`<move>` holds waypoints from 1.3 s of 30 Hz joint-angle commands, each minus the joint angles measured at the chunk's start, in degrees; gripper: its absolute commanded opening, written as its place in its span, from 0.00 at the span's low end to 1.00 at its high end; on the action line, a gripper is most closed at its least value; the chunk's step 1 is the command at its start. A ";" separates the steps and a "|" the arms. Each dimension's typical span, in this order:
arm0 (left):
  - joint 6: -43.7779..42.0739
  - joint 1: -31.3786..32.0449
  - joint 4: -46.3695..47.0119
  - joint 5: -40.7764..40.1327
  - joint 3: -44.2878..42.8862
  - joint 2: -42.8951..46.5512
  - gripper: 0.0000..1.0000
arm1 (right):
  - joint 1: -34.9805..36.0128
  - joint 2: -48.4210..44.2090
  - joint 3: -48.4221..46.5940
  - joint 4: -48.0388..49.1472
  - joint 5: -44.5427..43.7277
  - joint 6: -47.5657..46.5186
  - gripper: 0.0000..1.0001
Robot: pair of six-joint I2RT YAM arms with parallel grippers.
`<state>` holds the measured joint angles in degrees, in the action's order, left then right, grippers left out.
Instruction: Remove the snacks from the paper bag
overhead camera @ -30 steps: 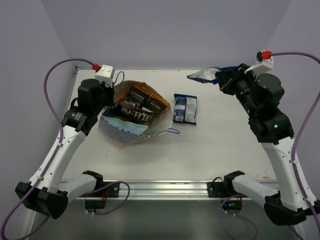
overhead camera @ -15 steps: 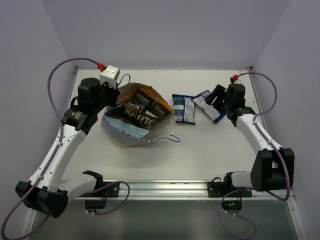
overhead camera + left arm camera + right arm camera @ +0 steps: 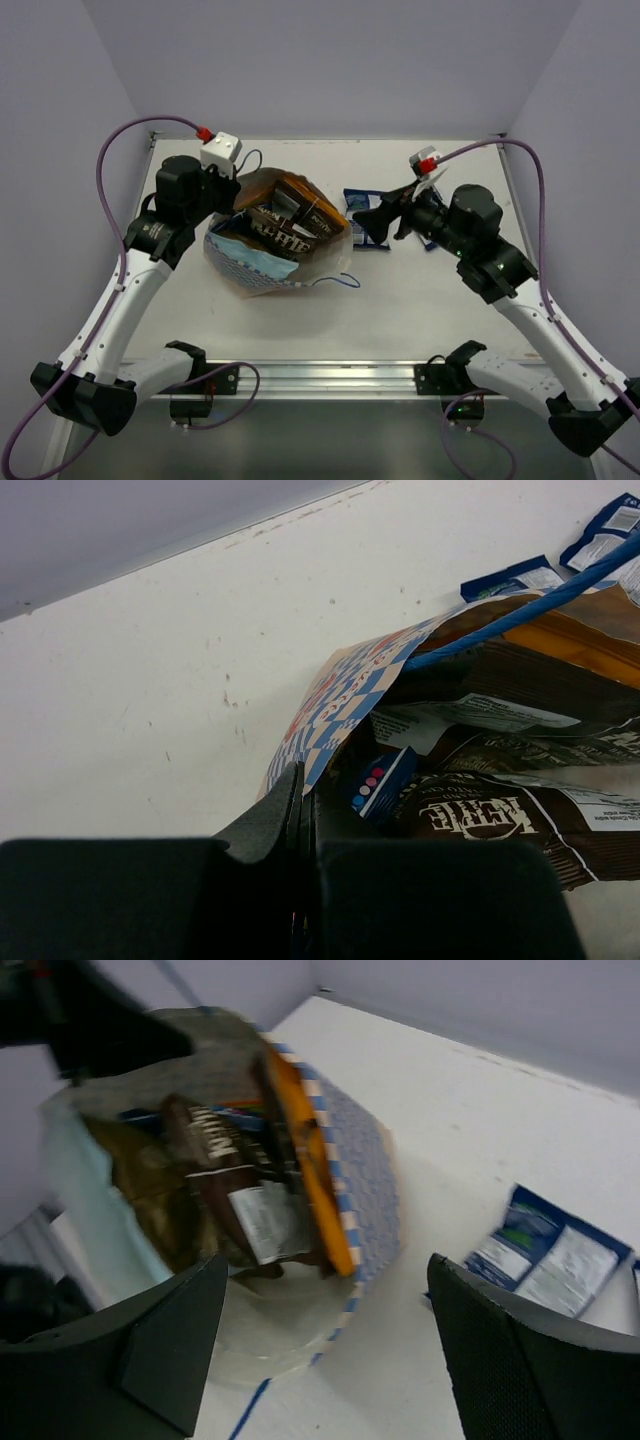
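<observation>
Paper bag (image 3: 250,262), blue-and-white checkered with a white lining, stands upright on the counter (image 3: 430,320) with its mouth gaping wide. The left end effector (image 3: 300,800) sits at the bag's rim on the side away from the mouth's spill. It is clenched on the checkered paper edge, which runs in between its closed fingers. Inside the bag are brown chip bags (image 3: 288,230), standing on edge side by side, with white "KETTLE" lettering legible on one. An orange bag (image 3: 312,1175) stands on edge against the inside of one checkered wall. A small blue-edged packet (image 3: 380,780) with coloured dots pokes out between the chip bags, near the clamped rim. Outside the bag, the first blue packet (image 3: 360,205) lies flat just beside the mouth. The second blue packet (image 3: 610,525) lies a little farther from the bag, mostly hidden under the right arm in the top view. A thin blue cord handle (image 3: 335,281) trails onto the counter from the mouth's near edge. The right end effector (image 3: 385,220) hovers just off the bag's mouth, over the first blue packet. It is released, fingers spread wide with nothing between them, and pointed at the opening.
</observation>
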<state>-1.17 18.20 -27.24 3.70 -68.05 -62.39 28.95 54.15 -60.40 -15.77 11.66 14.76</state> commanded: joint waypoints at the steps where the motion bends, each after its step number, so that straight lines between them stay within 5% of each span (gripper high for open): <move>1: -0.50 0.61 4.75 0.25 -3.49 0.87 0.00 | 8.12 2.70 -6.02 0.13 6.09 -11.06 0.83; 9: -0.06 0.61 3.69 -1.07 -2.79 0.60 0.00 | 20.52 22.10 -19.12 -5.93 6.45 -21.79 0.82; 22: -0.15 0.70 3.34 0.51 -3.49 1.13 0.00 | 21.76 37.16 -22.39 -2.95 2.75 -23.11 0.75; 28: -0.41 0.61 3.25 0.60 -3.40 1.13 0.00 | 21.85 37.43 -22.48 -2.07 4.69 -22.24 0.43; 31: -0.41 0.61 3.34 -0.10 -3.32 1.13 0.00 | 21.94 38.04 -24.06 -3.65 4.43 -22.24 0.02; 39: -0.24 0.61 2.11 -5.98 -2.79 1.31 0.00 | 22.82 28.84 -33.37 -8.66 6.26 -19.78 0.00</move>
<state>-1.13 18.24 -29.04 0.93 -68.05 -62.52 51.11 91.42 -86.59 -26.72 15.62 -6.90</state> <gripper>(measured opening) 0.036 0.011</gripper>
